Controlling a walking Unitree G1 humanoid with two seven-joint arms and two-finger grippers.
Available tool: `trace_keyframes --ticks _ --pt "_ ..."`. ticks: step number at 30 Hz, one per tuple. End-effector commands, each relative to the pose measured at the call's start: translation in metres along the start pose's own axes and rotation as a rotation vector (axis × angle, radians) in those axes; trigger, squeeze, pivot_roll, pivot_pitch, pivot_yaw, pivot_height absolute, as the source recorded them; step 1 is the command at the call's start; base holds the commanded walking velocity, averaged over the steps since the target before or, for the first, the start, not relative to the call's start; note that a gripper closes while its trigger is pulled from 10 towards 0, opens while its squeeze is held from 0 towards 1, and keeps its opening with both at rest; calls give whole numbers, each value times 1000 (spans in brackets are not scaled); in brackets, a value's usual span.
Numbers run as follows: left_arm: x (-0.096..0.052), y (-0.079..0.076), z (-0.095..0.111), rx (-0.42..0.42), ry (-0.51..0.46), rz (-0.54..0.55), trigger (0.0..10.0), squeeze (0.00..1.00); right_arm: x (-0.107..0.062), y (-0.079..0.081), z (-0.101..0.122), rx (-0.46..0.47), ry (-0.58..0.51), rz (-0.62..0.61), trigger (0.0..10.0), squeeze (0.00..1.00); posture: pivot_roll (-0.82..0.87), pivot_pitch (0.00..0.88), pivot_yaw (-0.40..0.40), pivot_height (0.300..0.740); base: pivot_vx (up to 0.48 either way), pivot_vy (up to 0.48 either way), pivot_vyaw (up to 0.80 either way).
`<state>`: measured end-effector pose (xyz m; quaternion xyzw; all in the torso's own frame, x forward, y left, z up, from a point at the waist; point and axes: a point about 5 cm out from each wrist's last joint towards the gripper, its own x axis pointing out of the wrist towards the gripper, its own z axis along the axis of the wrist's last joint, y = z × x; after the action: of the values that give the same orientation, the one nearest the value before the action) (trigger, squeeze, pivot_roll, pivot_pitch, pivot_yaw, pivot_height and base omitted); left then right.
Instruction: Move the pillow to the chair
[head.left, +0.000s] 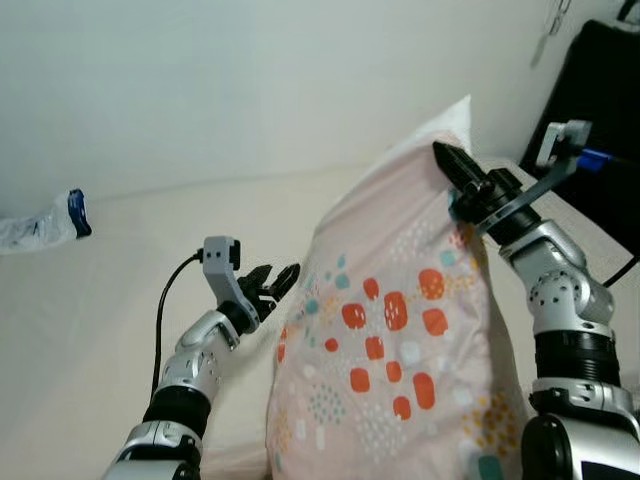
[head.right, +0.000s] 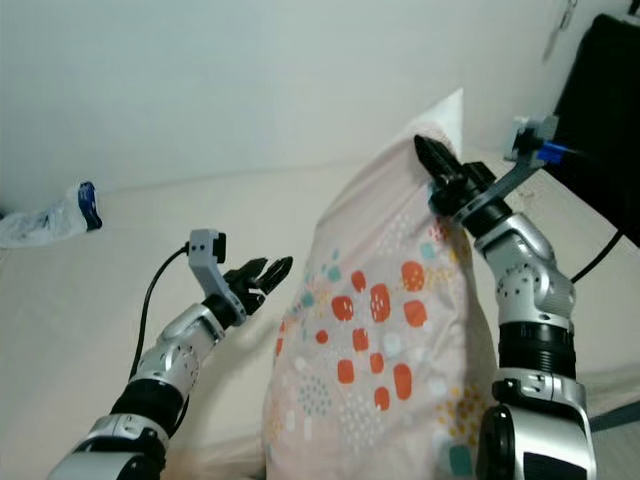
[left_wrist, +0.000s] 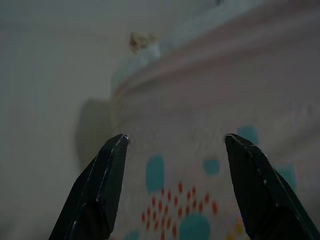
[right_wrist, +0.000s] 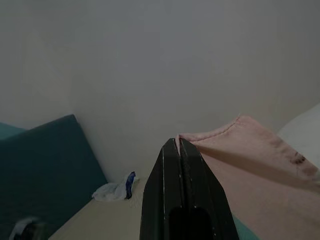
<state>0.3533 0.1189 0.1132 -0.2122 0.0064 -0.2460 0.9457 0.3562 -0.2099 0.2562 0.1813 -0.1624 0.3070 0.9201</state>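
A pale pink pillow (head.left: 390, 330) with orange and teal spots stands on edge on the cream bed, lifted at its upper right side. My right gripper (head.left: 447, 157) is shut on the pillow's top edge (right_wrist: 210, 137), near a white corner. My left gripper (head.left: 276, 281) is open just left of the pillow's lower side, its fingertips (left_wrist: 116, 145) spread in front of the spotted cover (left_wrist: 200, 165) and apart from it.
A clear plastic bag with a blue patch (head.left: 45, 225) lies at the far left of the bed by the white wall. A black object (head.left: 600, 120) stands at the right. The pillow's own white corner (head.left: 455, 115) sticks out of its pink cover.
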Motion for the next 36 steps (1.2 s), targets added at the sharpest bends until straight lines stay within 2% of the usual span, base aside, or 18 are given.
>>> trace_keyframes --ticks 1,4,6,9,20,21,33,36 --pt "1 4 3 41 -11 43 10000 0 5 3 9 -36 -47 20 0 0 -43 0 15 685 0 0 0" --pt "2 5 3 52 -14 61 10000 0 5 3 8 -36 -43 19 0 0 -41 0 13 690 0 0 0" --pt "0 10 2 77 -15 125 10000 0 5 4 4 -33 -33 18 0 0 -39 0 7 699 0 0 0" --pt "-3 15 -8 110 38 199 10000 0 5 4 -3 -24 -18 16 0 0 -33 0 0 712 0 0 0" --pt "-12 19 -26 119 95 262 10000 0 7 2 -16 -47 23 -27 0 0 -25 0 -12 740 0 0 0" --pt "-13 20 -31 121 127 281 10000 0 8 1 -19 -66 40 -52 10000 0 -25 0 -14 740 -390 0 0" --pt "-16 23 -34 119 126 325 10000 0 3 -6 -26 -117 74 -117 10000 0 -28 0 -13 740 -453 0 0" --pt "-17 24 -34 127 124 332 10000 0 2 -6 -27 -116 73 -122 10000 0 -30 0 -12 740 0 0 0"
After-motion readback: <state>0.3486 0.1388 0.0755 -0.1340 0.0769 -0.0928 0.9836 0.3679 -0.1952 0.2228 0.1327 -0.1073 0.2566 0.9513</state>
